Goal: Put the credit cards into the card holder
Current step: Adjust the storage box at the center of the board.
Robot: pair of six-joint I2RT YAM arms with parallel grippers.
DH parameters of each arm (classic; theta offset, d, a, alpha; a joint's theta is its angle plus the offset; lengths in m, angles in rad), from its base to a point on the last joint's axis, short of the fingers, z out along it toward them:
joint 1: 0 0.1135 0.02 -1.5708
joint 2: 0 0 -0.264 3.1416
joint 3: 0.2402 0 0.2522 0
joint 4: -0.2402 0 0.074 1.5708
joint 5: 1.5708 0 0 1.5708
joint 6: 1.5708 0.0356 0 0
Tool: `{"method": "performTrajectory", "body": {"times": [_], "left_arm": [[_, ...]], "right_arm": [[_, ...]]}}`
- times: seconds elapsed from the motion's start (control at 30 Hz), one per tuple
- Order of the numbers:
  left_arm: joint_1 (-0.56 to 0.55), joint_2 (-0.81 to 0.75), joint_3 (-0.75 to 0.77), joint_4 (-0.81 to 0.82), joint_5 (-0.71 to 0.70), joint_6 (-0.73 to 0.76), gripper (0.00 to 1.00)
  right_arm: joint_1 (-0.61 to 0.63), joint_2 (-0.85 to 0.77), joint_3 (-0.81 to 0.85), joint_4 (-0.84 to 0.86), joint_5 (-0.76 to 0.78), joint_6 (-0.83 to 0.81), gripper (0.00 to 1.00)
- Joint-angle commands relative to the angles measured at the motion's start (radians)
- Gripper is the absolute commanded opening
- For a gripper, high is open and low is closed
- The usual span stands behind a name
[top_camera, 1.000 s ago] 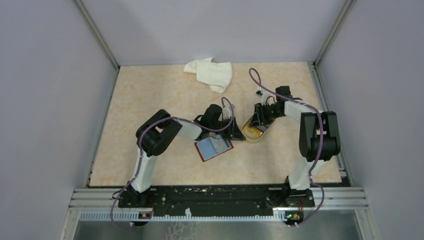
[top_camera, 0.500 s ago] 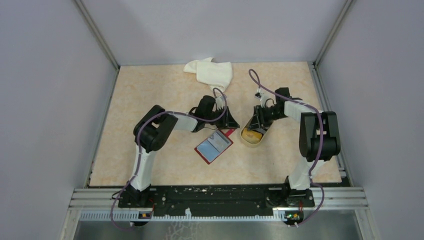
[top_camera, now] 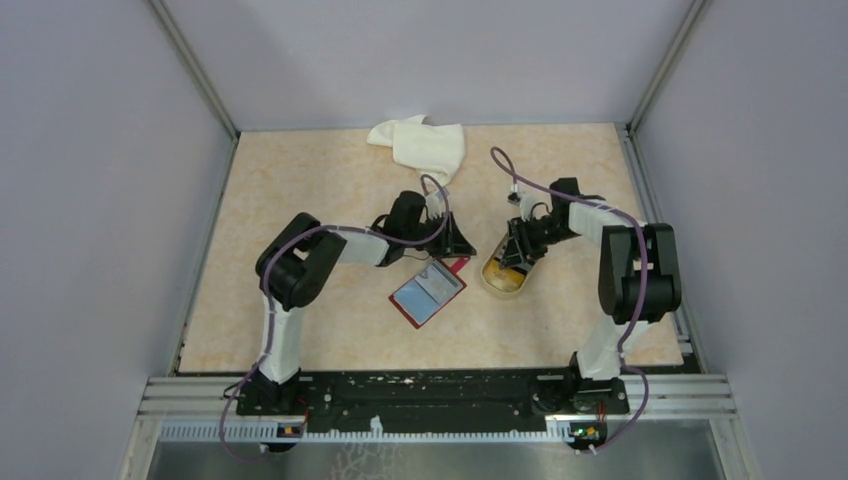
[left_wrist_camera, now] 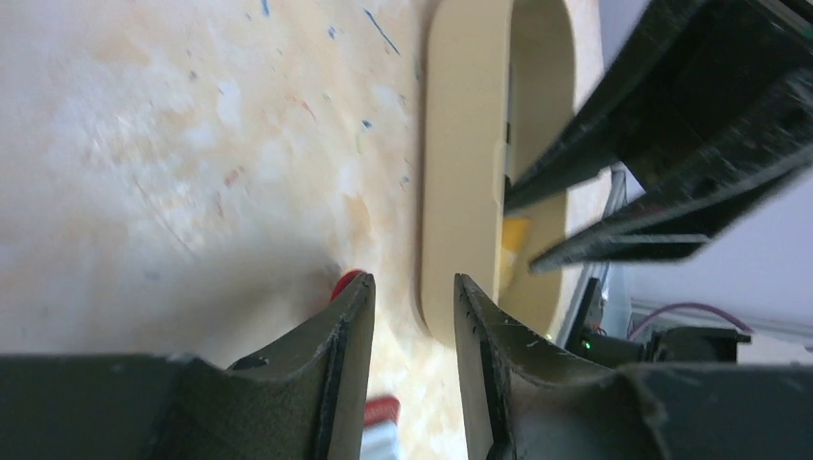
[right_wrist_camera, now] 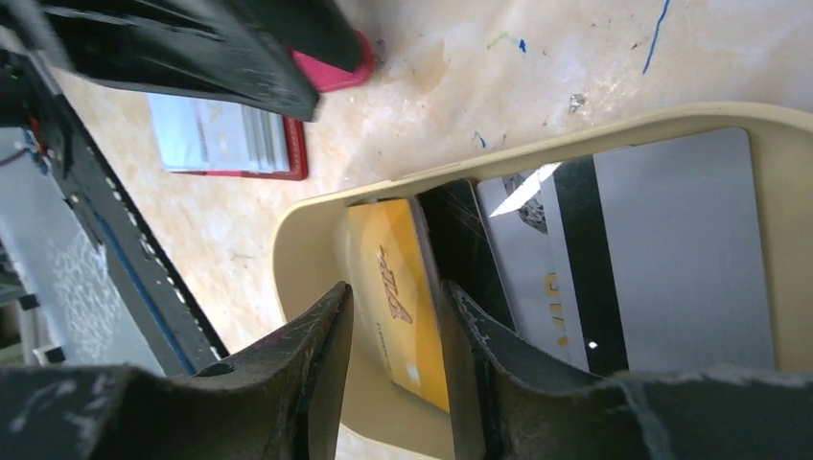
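Table (top_camera: 300, 200): beige mottled top, scuffed, with blue pen flecks up close. Grey walls (top_camera: 90, 200) on three sides, metal rail (top_camera: 430, 392) along the near edge. White cloth (top_camera: 425, 148) bunched at the back.

Card holder (top_camera: 428, 293) lies open and flat mid-table, red tab (top_camera: 457, 265) at its far corner. Left gripper (top_camera: 455, 243) is just beyond the tab, fingers slightly apart, nothing between them.

Beige tray (top_camera: 497, 288) is right of the holder, not touching it. Right gripper (right_wrist_camera: 398, 292) is down in the tray, fingers spread over a yellow card (right_wrist_camera: 393, 249); can't tell if they touch it. Dark card (right_wrist_camera: 460, 240) overlaps the yellow one, silver card (right_wrist_camera: 671, 259) beside them.

From above, the right gripper hides the upper part of the tray. Left wrist view is blurred, holder cut off at its bottom edge.
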Motion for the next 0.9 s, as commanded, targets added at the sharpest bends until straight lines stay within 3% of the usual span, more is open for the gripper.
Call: {"method": "performTrajectory", "body": {"times": [0.0,0.23,0.37,0.47,0.6,0.73,0.87], "left_arm": [[-0.004,-0.141,-0.096,0.063,0.003,0.024,0.43],[-0.083,-0.295,-0.307,0.152,-0.032,-0.030,0.43],[-0.160,-0.296,-0.366,0.186,-0.096,-0.076,0.37],[-0.182,-0.264,-0.393,0.222,-0.118,-0.107,0.31],[-0.183,-0.228,-0.420,0.266,-0.120,-0.130,0.31],[-0.183,-0.253,-0.433,0.259,-0.143,-0.107,0.32],[-0.182,-0.320,-0.465,0.229,-0.195,-0.065,0.33]], "right_arm": [[0.003,-0.063,0.040,-0.021,0.039,-0.119,0.40],[0.008,-0.039,0.137,-0.161,0.063,-0.349,0.46],[0.017,-0.021,0.184,-0.287,0.078,-0.565,0.45],[0.057,-0.072,0.130,-0.282,0.111,-0.671,0.41],[0.185,-0.133,0.014,-0.122,0.235,-0.619,0.22],[0.271,-0.141,-0.051,0.083,0.267,-0.481,0.06],[0.304,-0.120,-0.052,0.335,0.347,-0.244,0.03]]}}
